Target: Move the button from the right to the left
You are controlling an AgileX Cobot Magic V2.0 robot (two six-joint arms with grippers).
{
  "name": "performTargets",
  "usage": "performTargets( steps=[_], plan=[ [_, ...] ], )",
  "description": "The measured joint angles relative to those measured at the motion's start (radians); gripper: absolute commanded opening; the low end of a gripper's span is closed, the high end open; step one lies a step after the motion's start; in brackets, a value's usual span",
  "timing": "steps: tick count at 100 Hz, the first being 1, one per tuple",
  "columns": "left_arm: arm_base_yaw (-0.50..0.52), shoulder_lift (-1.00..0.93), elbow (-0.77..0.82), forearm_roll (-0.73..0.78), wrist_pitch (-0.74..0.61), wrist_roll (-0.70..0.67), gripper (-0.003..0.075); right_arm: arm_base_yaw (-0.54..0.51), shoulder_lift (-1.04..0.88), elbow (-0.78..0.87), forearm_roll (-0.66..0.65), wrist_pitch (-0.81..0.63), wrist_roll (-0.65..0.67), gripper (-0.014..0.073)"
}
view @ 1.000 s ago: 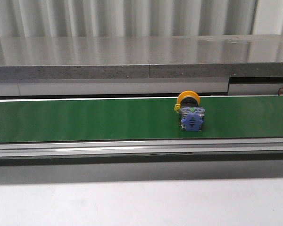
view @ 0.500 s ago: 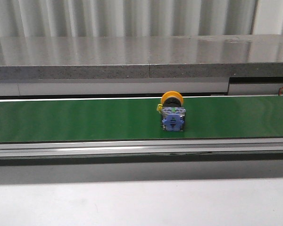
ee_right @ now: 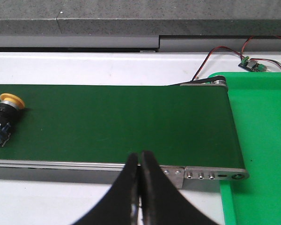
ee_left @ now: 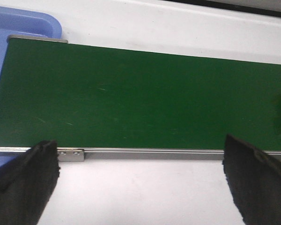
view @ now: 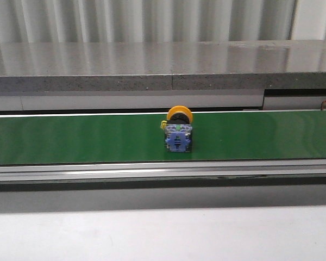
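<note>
Green belt; button with orange-yellow cap, black collar, blue block; grey speckled surface; blue tray; green tray; black tools.

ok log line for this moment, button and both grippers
button: lying on green belt, mid-span, untouched | left gripper: open, empty | right gripper: shut, empty

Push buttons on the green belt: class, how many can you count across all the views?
1. The button lies near the middle of the green belt in the front view; none other shows.
</note>
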Motion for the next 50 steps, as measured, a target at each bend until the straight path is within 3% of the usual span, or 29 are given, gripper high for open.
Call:
performTargets(
  steps=[24, 50],
  plan=[
    [-0.109, 0.094, -0.067, -0.018, -0.010, 0.000, 0.0659, 0.000, 0.000, 0.000, 0.000, 0.000, 0.000, -0.0067],
    [-0.270, 0.331, -0.148, -0.021, -0.088, -0.006, 0.0659, 0.000, 0.000, 0.000, 0.000, 0.000, 0.000, -0.0067]
  ],
)
